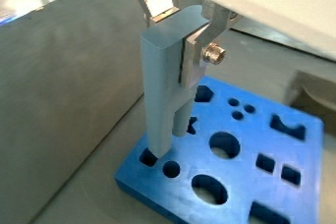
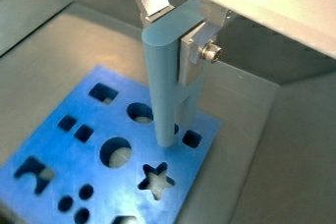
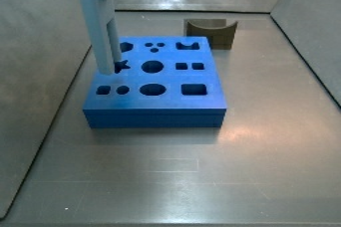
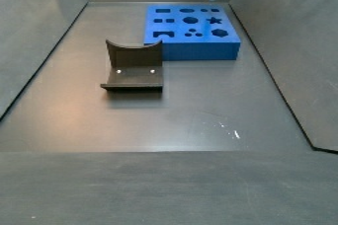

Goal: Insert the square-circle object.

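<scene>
The square-circle object [image 1: 163,90] is a long grey-blue peg, flat on one side and rounded on the other [image 2: 163,81]. My gripper [image 1: 179,27] is shut on its upper end and holds it upright; in a wrist view [image 2: 175,27] the silver fingers [image 2: 195,46] clamp both sides. The peg's lower end is in the air above the blue block [image 1: 256,159] with several shaped holes, close to its edge and next to the star-shaped hole [image 2: 156,179]. The tip is not inside a hole. A side view shows the peg [image 3: 96,22] at the block's [image 3: 158,90] left edge.
The dark fixture [image 4: 132,68] stands on the grey floor apart from the block [image 4: 192,32]; it also shows behind the block in a side view [image 3: 210,30]. Grey walls enclose the floor on the sides.
</scene>
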### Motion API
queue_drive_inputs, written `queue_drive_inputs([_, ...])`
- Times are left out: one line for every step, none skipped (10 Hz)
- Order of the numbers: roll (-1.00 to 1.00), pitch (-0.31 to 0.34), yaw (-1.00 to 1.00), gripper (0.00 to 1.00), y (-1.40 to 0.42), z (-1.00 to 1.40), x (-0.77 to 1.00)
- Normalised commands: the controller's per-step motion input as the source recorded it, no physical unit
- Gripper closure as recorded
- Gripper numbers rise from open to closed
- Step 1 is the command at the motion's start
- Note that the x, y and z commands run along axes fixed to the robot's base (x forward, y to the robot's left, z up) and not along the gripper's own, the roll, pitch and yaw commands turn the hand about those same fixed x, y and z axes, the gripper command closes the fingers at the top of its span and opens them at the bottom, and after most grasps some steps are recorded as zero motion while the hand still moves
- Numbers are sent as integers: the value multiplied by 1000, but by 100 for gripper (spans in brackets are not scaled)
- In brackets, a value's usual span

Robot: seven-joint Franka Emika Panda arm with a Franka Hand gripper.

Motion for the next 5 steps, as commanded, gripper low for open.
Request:
queue_drive_inputs([0,-36,-1000,100,0,-31,0])
queue_drive_inputs([0,-37,-1000,100,0,-37,0])
queue_drive_inputs([0,-39,-1000,100,0,-37,0])
queue_drive_inputs([0,-39,-1000,100,0,-34,0])
queue_drive_inputs([0,-37,-1000,100,0,-34,0])
